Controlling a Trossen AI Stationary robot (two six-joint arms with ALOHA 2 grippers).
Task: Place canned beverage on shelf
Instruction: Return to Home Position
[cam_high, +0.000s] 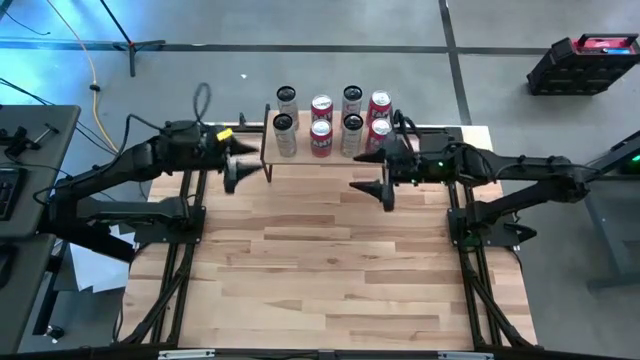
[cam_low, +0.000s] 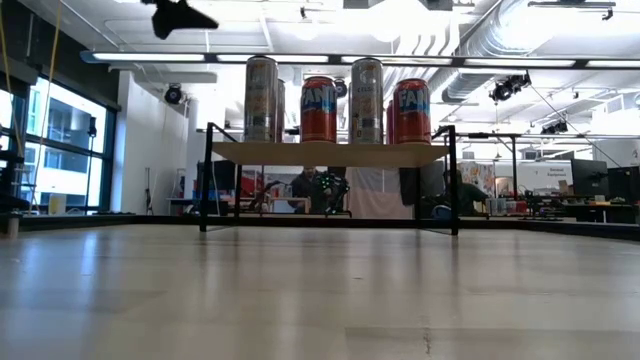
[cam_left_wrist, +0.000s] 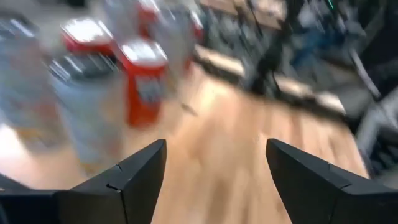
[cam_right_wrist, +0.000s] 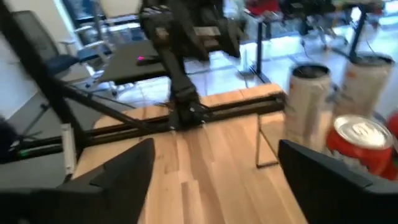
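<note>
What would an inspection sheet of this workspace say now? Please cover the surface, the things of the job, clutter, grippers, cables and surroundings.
Surface: wooden table, light planks.
Job's things: shelf at the table's far edge; on it four white cans and four red cans, upright, two rows of four, colours alternating.
Clutter: nothing seen.
Grippers: left gripper over the table by the shelf's left end, jaws open, empty; right gripper by its right end, jaws open, empty.
Cables: yellow cable on the floor beyond the left arm.
Surroundings: black case on the floor far right; desk at left.
</note>
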